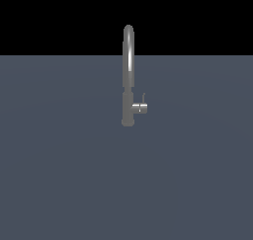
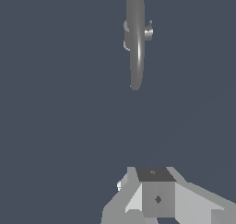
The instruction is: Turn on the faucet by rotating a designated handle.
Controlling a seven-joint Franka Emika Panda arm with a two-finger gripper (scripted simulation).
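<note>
So we're at the approach step: the faucet [image 1: 128, 76] stands mid-tabletop [image 1: 59, 175], its handle [image 1: 140, 107] poking off toward the exterior view's right, untouched, and our claw [image 2: 154, 191] (can't tell how wide) is well apart, so next we close in on that stub.

Hand [image 2: 156, 195] shows only in wrist view: pale grey blocky body w/ a darker square face, angled side plates. Fingertips not clearly visible, so open/closed can't be told. Holds nothing. Arm not in exterior view.
</note>
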